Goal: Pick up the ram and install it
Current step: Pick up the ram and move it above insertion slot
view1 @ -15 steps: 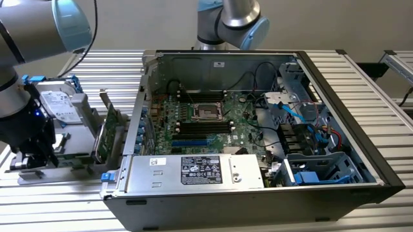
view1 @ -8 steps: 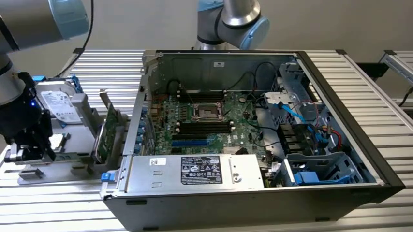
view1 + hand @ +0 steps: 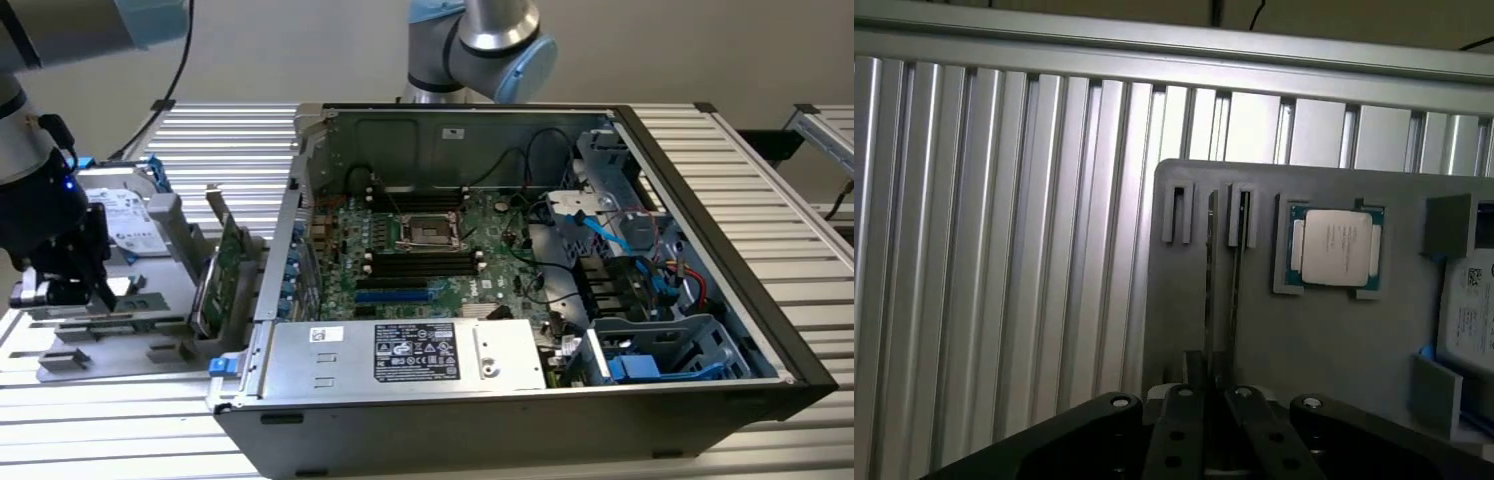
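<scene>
**Hazards.** The ribbed desk (image 3: 220, 140) carried the open computer case (image 3: 467, 445), and the grey fixture tray (image 3: 100, 345) stood close beside it at the exterior view's left. Carrying the part over the case wall was therefore judged a collision risk. In the tray, the upright expansion card (image 3: 214, 285) and the hard drive (image 3: 127, 225) stood near the arm's wrist and could be struck if the arm swung instead of rising straight. The tray's end clips (image 3: 1242, 215) could have bound the stick if it had been drawn out at a tilt. The black memory slots (image 3: 424, 262) were narrow, so a skewed hold would probably make seating fail. The processor chip (image 3: 1334, 250) lay just beside the work line.

**Position.** The ram (image 3: 1210, 280) was held on edge above the tray, seen as a thin line clear of the clips and running straight in under the pincer (image 3: 1211, 395). The pincer's fingers (image 3: 1184, 420) were drawn nearly together, one on each side of the stick, and it was judged to be pinching the ram near its middle. The hold was about central, though slip or twist was possible.
</scene>
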`<state>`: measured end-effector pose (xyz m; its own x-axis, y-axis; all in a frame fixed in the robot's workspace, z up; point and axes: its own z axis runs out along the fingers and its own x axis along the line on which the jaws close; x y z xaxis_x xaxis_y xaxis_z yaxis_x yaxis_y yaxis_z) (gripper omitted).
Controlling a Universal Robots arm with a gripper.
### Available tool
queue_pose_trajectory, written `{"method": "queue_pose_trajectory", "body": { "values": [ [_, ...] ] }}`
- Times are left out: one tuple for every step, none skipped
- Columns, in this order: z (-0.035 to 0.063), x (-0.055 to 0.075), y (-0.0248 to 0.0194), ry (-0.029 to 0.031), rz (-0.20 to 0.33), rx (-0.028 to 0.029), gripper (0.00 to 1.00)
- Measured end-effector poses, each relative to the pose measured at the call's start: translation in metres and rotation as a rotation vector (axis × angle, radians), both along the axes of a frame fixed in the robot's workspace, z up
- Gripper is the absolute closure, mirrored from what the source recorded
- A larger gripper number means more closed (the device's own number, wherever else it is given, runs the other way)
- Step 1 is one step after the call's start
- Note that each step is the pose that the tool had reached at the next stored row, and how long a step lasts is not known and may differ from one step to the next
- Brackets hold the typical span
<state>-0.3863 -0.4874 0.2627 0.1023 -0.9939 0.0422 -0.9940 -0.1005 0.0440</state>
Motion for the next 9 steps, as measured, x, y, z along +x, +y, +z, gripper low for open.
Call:
{"method": "queue_pose_trajectory", "body": {
  "values": [
    [0.0034,0.001,0.0007,0.0007,0.0,0.0,0.86],
    [0.0071,0.003,0.0012,0.0017,0.0,-0.0001,0.86],
    [0.0107,0.005,0.0017,0.0026,0.0,0.0,0.86],
    [0.0142,0.007,0.0021,0.0036,0.0,0.0001,0.86],
    [0.0177,0.009,0.0024,0.0048,0.0,0.0002,0.86],
    [0.0211,0.011,0.0027,0.0058,0.0,0.0001,0.86],
    [0.0244,0.014,0.0029,0.0064,0.0,0.0,0.86],
    [0.0273,0.017,0.003,0.0065,0.0,0.0001,0.86],
    [0.03,0.02,0.0032,0.0066,0.0,0.0001,0.86]
  ]
}}
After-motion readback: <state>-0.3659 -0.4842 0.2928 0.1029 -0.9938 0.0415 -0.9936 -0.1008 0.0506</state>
